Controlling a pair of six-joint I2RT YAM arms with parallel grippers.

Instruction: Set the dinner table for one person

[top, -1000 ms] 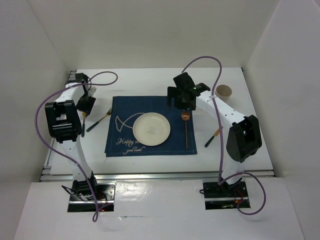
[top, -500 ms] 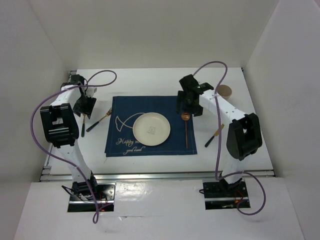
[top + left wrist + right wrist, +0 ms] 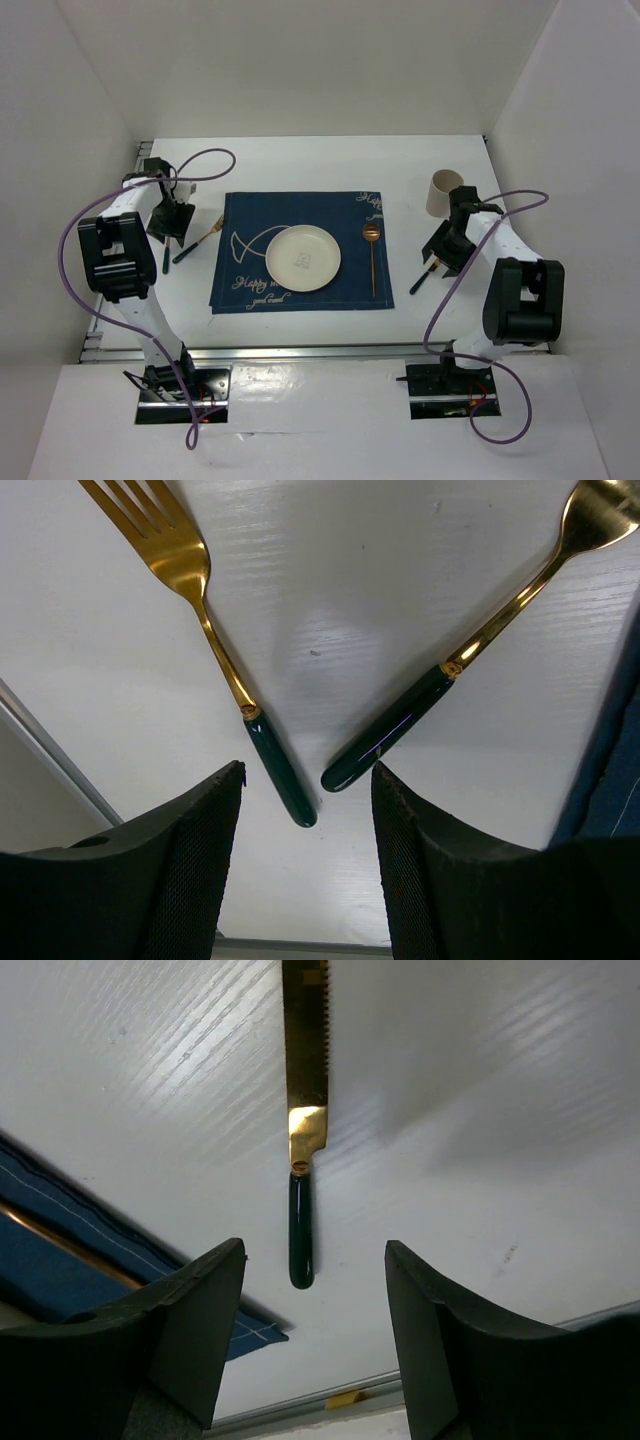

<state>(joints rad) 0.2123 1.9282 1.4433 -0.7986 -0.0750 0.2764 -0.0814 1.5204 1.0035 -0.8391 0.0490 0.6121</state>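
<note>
One white rectangular surface (image 3: 300, 165). On it: one navy blue cloth placemat (image 3: 345, 290), one round white plate (image 3: 303, 257), one copper-coloured spoon (image 3: 373, 262), one beige cup (image 3: 444, 195), one gold green-handled knife (image 3: 305, 1090), one gold green-handled fork (image 3: 190, 570), and one more gold green-handled utensil (image 3: 480, 645), head unclear.

- I'm seeing the dinner table (image 3: 350, 600) showing as white board, faintly grained, with a soft sheen.
- The fork (image 3: 190, 570) and the utensil (image 3: 480, 640) beside it are gleaming as polished gold metal, with glossy dark green handles.
- The knife (image 3: 305, 1060) is showing the same gold metal, serrated, with a glossy green handle.
- The placemat (image 3: 240, 215) is reading as matt navy cloth with white stitching.
- The plate (image 3: 303, 258) is looking smooth and white, and the spoon (image 3: 372, 262) coppery metal.
- The fingers (image 3: 190, 880) of the left gripper (image 3: 307, 770) are showing black, mesh-textured faces.
- The fingers (image 3: 180, 1330) of the right gripper (image 3: 315, 1250) are looking matt, dark and smoother.
</note>
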